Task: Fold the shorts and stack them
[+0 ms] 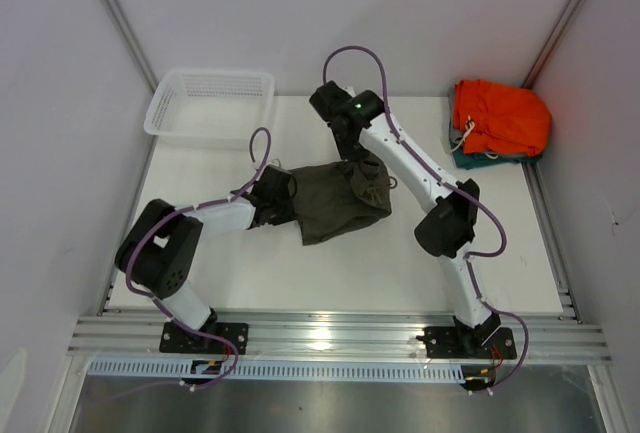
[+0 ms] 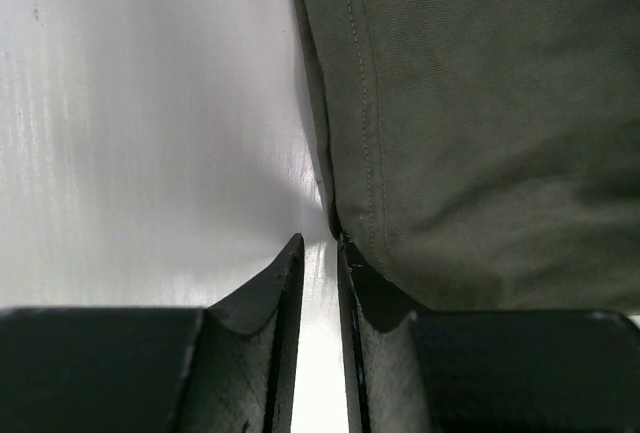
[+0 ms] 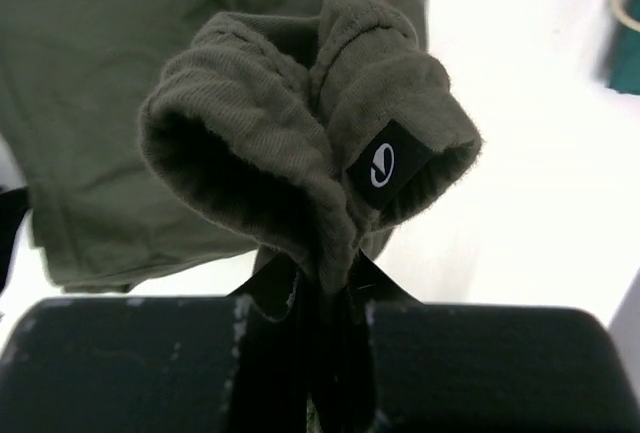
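The right gripper (image 3: 320,303), at bottom centre of the frame, has its jaws pinched on a bunched fold of the olive shorts (image 3: 250,123). A black label (image 3: 385,163) faces out at centre right. More cloth spreads flat at upper left on the white tabletop (image 3: 530,183). A teal garment (image 3: 625,48) peeks in at the right edge.

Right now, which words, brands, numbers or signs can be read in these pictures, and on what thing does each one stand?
White S-like mark in a ring, with no letters: on a small black tag on the shorts.
No readable words or numbers anywhere else.
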Motion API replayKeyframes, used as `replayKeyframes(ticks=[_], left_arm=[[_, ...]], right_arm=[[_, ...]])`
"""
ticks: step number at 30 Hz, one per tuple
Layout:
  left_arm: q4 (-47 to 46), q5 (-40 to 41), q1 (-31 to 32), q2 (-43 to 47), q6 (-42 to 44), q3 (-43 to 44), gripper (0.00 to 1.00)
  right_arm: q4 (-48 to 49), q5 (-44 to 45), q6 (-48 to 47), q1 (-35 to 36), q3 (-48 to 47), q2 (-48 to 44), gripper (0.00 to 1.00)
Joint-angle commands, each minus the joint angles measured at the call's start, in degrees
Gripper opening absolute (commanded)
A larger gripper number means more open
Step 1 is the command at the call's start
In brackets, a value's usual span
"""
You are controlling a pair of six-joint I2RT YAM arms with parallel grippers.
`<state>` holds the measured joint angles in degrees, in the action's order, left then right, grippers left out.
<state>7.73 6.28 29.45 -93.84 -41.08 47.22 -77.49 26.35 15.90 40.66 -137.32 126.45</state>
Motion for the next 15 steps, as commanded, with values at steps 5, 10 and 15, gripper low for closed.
replayKeyframes(ticks=[5, 10, 15], left_arm=[[-2.19, -0.13, 0.52, -0.82, -0.23, -0.55, 0.22], [-2.45, -0.22, 0.52, -0.99, -0.23, -0.90, 0.22], [-2.89, -0.31, 0.52, -0.99, -0.40, -1.34, 0.21]], right_arm=[[-2.58, -5.78, 3.34, 4.24, -1.64, 0.10, 0.04], [-0.91, -7.62, 5.63, 6.27, -1.38, 2.04, 0.04], [5.05, -10.96, 7.91, 7.32, 1.69, 1.96, 0.06]])
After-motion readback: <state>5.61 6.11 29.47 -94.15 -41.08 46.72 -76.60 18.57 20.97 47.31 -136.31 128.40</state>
